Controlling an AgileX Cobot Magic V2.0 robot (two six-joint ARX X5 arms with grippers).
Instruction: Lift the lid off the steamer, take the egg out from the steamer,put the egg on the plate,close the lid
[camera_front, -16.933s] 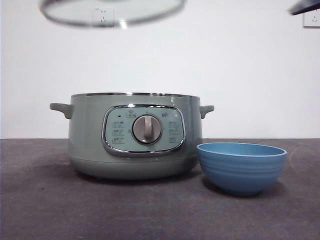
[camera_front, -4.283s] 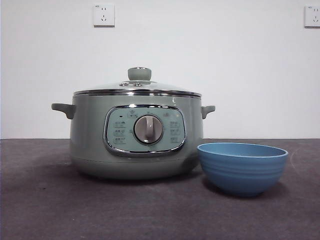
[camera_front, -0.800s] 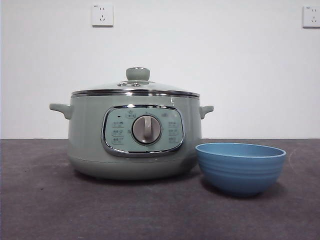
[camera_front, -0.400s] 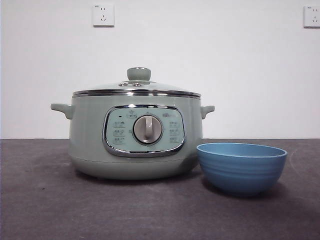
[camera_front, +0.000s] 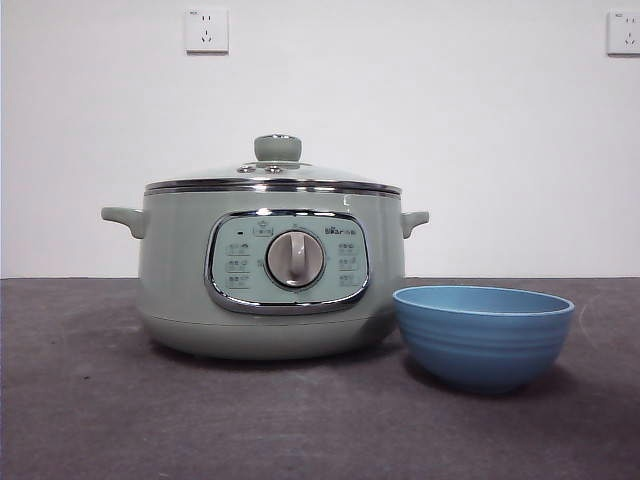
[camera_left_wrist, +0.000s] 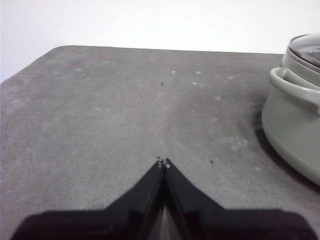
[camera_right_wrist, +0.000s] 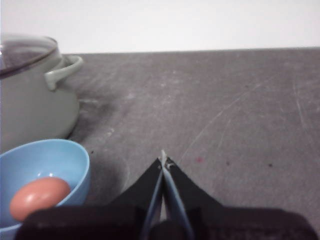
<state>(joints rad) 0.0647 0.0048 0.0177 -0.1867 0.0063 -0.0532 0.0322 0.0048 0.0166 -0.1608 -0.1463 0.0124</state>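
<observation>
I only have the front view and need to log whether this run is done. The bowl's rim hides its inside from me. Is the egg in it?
Observer: Yes. The right wrist view shows a brown egg lying in the blue bowl.
Operator: Where are the arms? I see none.
Observer: The right gripper sits over bare table beside the bowl, jaws shut and empty.
Operator: And the left?
Observer: The left gripper is off to the steamer's other side, jaws shut, holding nothing.
Operator: Is the lid seated?
Observer: In the left wrist view the lid sits on the steamer's rim.
</observation>
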